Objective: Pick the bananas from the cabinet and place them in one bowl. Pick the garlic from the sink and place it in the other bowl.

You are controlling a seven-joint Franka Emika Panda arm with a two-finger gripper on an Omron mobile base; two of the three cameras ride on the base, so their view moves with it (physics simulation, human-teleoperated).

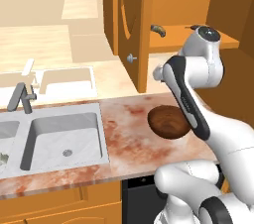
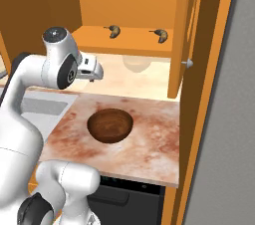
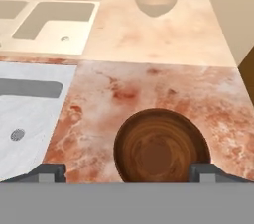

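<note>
Brown bowl [image 3: 159, 147] sits below your open, empty gripper [image 3: 127, 172]; next, reach the bananas [image 2: 115, 31] above it.

My gripper [image 3: 127, 172] hangs above the brown bowl [image 3: 161, 147] with its fingers spread wide and nothing between them, and bare marbled counter [image 3: 163, 89] lies open on every side of that bowl. Toward the cabinet [image 2: 129, 0], the swung-out door [image 2: 185, 30] with its silver knob [image 2: 188, 62] juts over the counter's right side. The shelf [image 2: 132, 42] beside it stands open, with free space above and between the two bananas [image 2: 115, 31].
</note>
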